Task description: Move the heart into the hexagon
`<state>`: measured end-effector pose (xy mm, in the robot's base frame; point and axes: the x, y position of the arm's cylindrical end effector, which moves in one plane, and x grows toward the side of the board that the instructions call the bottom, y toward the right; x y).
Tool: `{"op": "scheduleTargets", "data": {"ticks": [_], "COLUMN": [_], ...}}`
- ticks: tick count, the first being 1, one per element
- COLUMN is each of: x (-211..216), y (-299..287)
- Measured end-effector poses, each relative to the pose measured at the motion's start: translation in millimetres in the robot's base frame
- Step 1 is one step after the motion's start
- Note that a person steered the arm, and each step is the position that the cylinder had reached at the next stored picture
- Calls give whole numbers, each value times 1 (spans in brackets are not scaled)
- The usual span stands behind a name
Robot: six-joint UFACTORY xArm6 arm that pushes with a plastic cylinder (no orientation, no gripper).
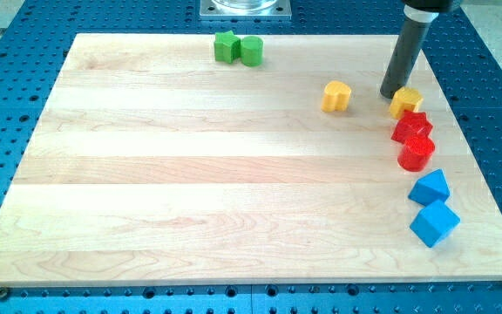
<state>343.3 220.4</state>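
Surface: pale wooden board (234, 174) lying on a blue perforated metal bench (495, 61), flat and smooth, so small blocks should slide on it easily
Heart: small yellow heart-shaped block (336, 96), in the upper right part of the board, standing alone with free wood all around it
Hexagon: small yellow hexagon-shaped block (405, 102), to the view's right of the heart, near but not touching it
My tip: end of the dark straight rod (391, 94), resting at the upper left edge of the hexagon, between the two yellow blocks and closer to the hexagon; whether it touches the hexagon I cannot tell
Fingers: none on this arm, only the rod, so nothing is held and nothing can be held
How the heart will handle: I judge it light, stiff and hard, not fragile; it should slide with a small push, but it may turn if the push is off its middle
Where to take it: no grasp is possible; I would put the tip on the heart's left side, at mid-height of that side, and push toward the view's right
Risk: the rounded lobes can let the tip slip past
Neighbours: red blocks (413, 138) just below the hexagon, one seems a cylinder; two blue blocks (431, 205) further below; two green blocks (238, 48) at the view's top, side by side
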Motion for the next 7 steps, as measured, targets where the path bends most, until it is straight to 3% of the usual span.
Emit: {"op": "scheduleTargets", "data": {"ticks": [1,2,3,4,5,6,7], "x": [-8,66,45,25,17,46,-7], "y": [-50,-90,-142,-66,-51,-48,-15]}}
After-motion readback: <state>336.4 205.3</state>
